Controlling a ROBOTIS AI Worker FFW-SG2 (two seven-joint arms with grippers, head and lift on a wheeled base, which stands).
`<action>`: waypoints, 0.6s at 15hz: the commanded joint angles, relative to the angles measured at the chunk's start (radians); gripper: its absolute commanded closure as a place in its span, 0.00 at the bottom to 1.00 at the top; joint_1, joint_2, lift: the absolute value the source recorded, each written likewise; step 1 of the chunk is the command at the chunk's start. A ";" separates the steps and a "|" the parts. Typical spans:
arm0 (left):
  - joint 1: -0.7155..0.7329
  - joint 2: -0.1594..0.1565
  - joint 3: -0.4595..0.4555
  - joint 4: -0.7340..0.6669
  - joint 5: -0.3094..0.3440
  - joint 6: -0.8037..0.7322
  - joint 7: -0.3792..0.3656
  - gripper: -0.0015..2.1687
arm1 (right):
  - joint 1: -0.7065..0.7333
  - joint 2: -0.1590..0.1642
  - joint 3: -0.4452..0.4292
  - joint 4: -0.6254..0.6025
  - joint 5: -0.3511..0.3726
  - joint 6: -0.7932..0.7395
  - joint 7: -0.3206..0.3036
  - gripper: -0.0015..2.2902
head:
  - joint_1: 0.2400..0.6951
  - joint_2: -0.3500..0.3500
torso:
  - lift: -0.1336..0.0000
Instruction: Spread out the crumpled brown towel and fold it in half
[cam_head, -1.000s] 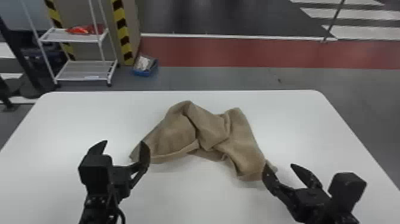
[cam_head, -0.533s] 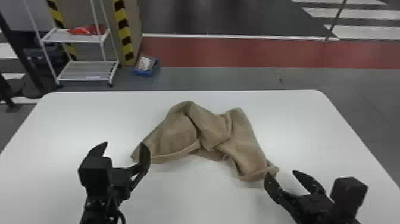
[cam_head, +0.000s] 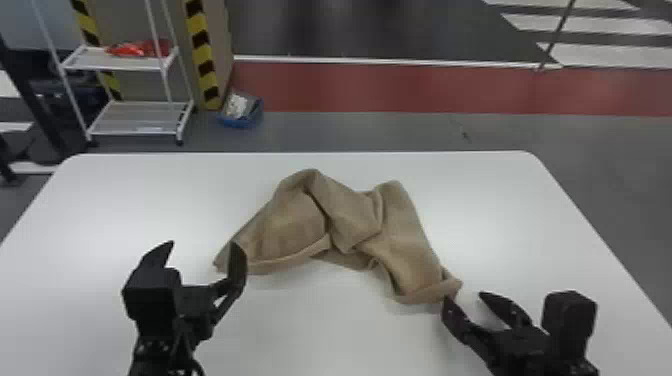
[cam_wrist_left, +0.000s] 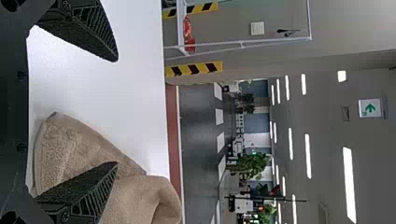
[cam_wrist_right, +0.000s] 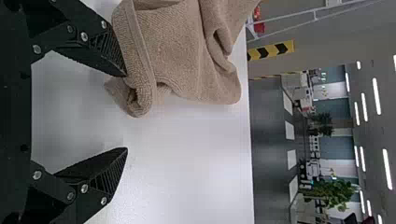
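Brown terry towel (cam_head: 295, 225), lying crumpled mid-way across the white, round-cornered table (cam_head: 150, 200). The black, two-fingered left gripper (cam_head: 204, 243) stands at the towel's left corner, fingers wide apart, one overlapping the cloth in view. The matching black right gripper (cam_head: 464, 296), also open and empty, has one fingertip at the curled near-right corner. Such placement presumably readies opposite ends for grasping and drawing apart, flattening the folds before halving.
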 joint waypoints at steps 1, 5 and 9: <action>0.001 -0.001 -0.001 -0.001 0.000 0.000 0.000 0.04 | -0.022 0.000 0.001 0.003 0.011 0.050 0.007 0.21 | 1.00 0.41 | 0.04; 0.001 -0.001 0.002 -0.001 0.000 0.000 0.000 0.04 | -0.048 0.000 0.005 0.001 0.003 0.105 0.026 0.31 | 1.00 0.42 | 0.04; 0.001 0.000 0.005 -0.001 0.000 -0.003 0.000 0.04 | -0.054 0.000 0.016 0.000 0.003 0.108 0.033 0.36 | 1.00 0.43 | 0.04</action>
